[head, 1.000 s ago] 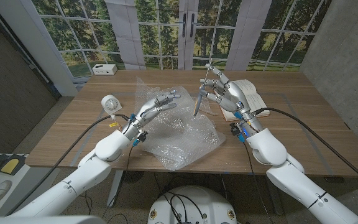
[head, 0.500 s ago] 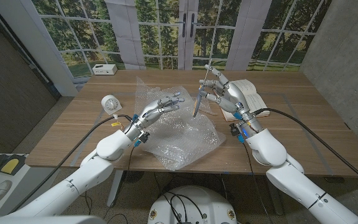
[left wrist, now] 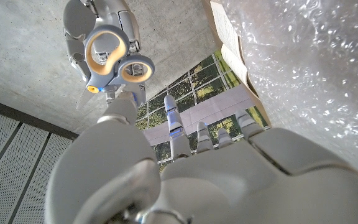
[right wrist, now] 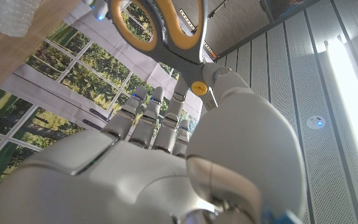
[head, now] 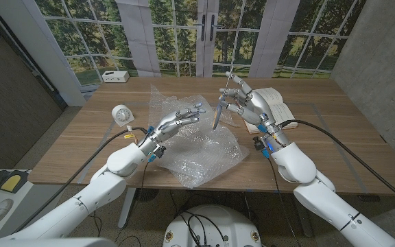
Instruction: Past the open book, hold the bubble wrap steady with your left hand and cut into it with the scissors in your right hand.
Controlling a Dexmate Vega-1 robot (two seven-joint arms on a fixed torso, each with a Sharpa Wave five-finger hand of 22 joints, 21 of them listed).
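Head view puts your right hand (head: 244, 104) above the table's far half, gripping the scissors (head: 221, 103) with the blades together pointing up and the handle loops down toward the bubble wrap (head: 197, 147). Your left hand (head: 177, 118) hovers over the wrap's far part with fingers spread, and it is not pressing the sheet at all. That is your main risk: if you cut before it is pinned, the loose, crumpled film will likely slide or bunch ahead of the blades instead of shearing. The open book (head: 269, 106) lies just under your right hand, so a low swing could snag its pages. Your left fingers (head: 192, 110) sit near the handle loops; keep them clear.
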